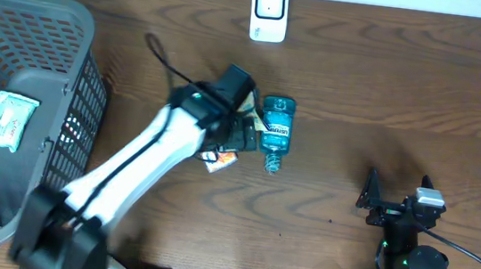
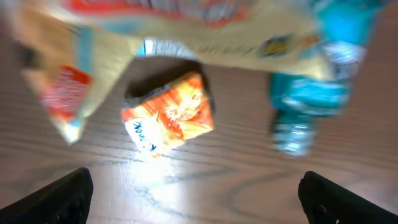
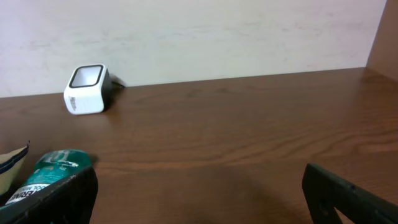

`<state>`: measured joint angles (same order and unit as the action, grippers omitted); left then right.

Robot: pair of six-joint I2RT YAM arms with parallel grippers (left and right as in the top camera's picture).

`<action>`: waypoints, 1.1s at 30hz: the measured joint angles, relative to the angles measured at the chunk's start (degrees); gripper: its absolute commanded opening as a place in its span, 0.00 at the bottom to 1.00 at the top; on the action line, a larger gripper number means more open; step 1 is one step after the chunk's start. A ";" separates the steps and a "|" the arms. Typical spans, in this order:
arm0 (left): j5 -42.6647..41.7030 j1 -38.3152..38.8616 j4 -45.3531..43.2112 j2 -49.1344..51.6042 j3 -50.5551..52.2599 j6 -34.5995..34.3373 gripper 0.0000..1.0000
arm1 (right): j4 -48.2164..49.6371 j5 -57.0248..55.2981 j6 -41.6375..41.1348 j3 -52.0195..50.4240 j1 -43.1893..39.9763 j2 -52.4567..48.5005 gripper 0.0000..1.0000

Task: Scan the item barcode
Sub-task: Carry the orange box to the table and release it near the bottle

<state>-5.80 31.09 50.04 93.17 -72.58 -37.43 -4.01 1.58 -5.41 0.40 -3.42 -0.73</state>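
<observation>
My left jaws stand spread wide over the middle of the tabletop (image 1: 362, 85), pinching nothing: their 2 dark fingertips (image 2: 73, 194) sit at the lower corners of my wrist view with bare wood between them. Of the 3 items below me, the orange carton (image 2: 169, 117) lies most nearly centred in that gap, so I judge it the one to scan. It rests flat on the wood, near the blue mouthwash bottle (image 2: 305, 99). A beige pouch (image 2: 205, 43) blurs across the top of the view, and I cannot tell whether it touches the carton. I expect the carton to be light, with stiff card walls that would dent under a hard squeeze, and its glossy print may be a little slippery. I would take it across its 2 long sides near the middle, leaving the broad faces bare for reading; I can see no barcode from here. In my wrist view its long axis runs askew, from lower left to upper right, with the white end nearest my left fingertip. The white scanner (image 1: 268, 12) stands well apart at the far edge. My right jaws are spread and empty too, well above the table by the near edge.
</observation>
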 measured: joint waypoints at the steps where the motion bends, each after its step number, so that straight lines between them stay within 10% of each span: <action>1: 0.02 -0.46 0.04 -2.47 -0.04 0.17 0.98 | 0.00 0.00 0.00 0.00 0.00 0.00 0.99; 33: 6.19 -15.47 6.75 -32.41 -0.98 3.37 0.98 | 0.00 -0.02 0.00 0.00 0.00 0.00 0.99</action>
<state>0.38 15.62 56.80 60.75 -73.56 -34.06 -4.01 1.56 -5.41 0.40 -3.42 -0.73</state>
